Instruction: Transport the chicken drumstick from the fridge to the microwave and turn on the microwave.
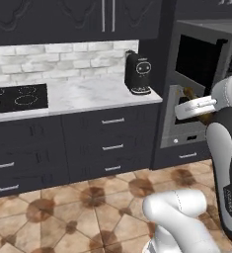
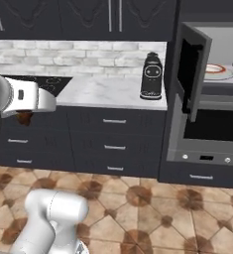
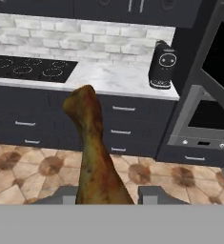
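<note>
I see the gripper [image 3: 106, 194] clamped on the chicken drumstick [image 3: 95, 152]: in the hand view the 2 fingers [image 3: 154, 194] press against the thick end from either side, and the narrow bone end rises away from them toward the middle of the frame. The jaws stand partly closed, held apart by the meat between them.

In the left base view the gripper [image 1: 195, 109] hangs in the air in front of the tall appliance column, with a sliver of the brown drumstick [image 1: 188, 92] showing just beyond the white hand. In the right base view I see a brown end of the drumstick [image 2: 25, 118] below the hand at the left edge.

Beyond the fingers, the microwave [image 2: 207, 69] sits in the upper part of the column with its door [image 2: 190, 74] swung open to the left. A white plate with a red rim [image 2: 218, 70] lies inside the cavity. Below the microwave sits the oven [image 2: 213, 126] with its wide dark window.

To the left of the column runs the marble counter [image 1: 83, 96], well apart from the fingers. On it stands 1 black coffee machine [image 2: 151, 75] near the column end, and a black cooktop [image 1: 16, 98] lies farther left. Dark drawers [image 1: 110, 143] fill the cabinets under the counter, and the tiled floor [image 1: 88, 202] lies below the hand.
</note>
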Available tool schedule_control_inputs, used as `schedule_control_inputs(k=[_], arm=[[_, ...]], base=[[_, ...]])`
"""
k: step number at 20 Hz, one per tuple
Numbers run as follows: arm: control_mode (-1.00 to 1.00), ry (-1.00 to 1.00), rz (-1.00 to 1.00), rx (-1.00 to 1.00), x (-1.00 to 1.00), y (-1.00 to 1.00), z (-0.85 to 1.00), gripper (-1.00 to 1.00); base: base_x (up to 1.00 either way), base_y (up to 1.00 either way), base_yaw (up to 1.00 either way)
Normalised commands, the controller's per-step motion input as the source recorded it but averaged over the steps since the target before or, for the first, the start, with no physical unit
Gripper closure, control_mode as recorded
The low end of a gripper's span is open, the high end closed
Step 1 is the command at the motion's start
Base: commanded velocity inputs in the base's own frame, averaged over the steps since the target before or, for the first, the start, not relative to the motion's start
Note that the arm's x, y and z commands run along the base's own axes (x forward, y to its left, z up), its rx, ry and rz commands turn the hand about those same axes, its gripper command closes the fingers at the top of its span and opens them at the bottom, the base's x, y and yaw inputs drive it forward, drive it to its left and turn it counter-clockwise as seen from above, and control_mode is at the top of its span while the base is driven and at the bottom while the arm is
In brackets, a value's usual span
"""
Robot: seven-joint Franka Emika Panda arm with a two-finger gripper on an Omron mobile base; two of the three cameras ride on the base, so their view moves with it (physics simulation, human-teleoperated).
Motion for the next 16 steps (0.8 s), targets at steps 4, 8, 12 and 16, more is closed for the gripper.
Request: schedule_control_inputs(k=[4, 8, 12, 16], arm=[[1.0, 0.0, 0.0, 0.0, 0.0, 0.0, 0.0, 1.0], [1.0, 0.0, 0.0, 0.0, 0.0, 0.0, 0.0, 1.0], [1.0, 0.0, 0.0, 0.0, 0.0, 0.0, 0.0, 1.0], [1.0, 0.0, 0.0, 0.0, 0.0, 0.0, 0.0, 1.0]], base=[[0.0, -0.68, 0.0], [0.0, -0.7, 0.0], [0.0, -0.7, -0.01], [0.0, -0.67, -0.02]])
